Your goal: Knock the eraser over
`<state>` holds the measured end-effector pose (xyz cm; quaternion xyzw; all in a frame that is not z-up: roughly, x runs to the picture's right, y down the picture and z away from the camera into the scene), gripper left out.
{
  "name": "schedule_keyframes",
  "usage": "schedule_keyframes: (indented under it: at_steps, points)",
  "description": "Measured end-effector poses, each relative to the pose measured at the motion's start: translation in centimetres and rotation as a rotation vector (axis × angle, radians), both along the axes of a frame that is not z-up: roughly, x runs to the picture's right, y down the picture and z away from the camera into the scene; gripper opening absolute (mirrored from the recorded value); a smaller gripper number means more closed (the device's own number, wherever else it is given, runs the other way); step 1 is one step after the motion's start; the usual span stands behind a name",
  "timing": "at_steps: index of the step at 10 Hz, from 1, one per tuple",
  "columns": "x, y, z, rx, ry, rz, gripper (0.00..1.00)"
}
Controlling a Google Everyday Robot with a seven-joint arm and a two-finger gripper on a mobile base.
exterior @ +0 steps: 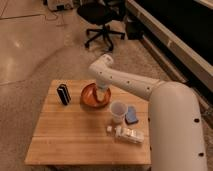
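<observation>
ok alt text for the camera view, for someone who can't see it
A white robot arm reaches over a wooden table, its gripper above an orange bowl. The black eraser stands upright at picture left of the bowl, untouched; a cup, blue pad and white packet lie nearby.

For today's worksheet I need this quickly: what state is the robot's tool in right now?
Tool: over the orange bowl, apart from the eraser; open or closed cannot be told.

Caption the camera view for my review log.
Gripper low over the orange bowl; eraser stands upright beside it, apart.
</observation>
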<state>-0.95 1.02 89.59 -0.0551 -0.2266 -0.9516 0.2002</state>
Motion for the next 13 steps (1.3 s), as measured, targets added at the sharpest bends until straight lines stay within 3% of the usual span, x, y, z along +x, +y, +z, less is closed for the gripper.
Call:
schedule_keyframes:
  at_steps: [7,13]
  points:
    - [0.0,0.0,0.0,-0.001,-0.001,-0.001,0.73]
    - [-7.3,-0.2,-2.5,-0.045,-0.163,-0.004,0.73]
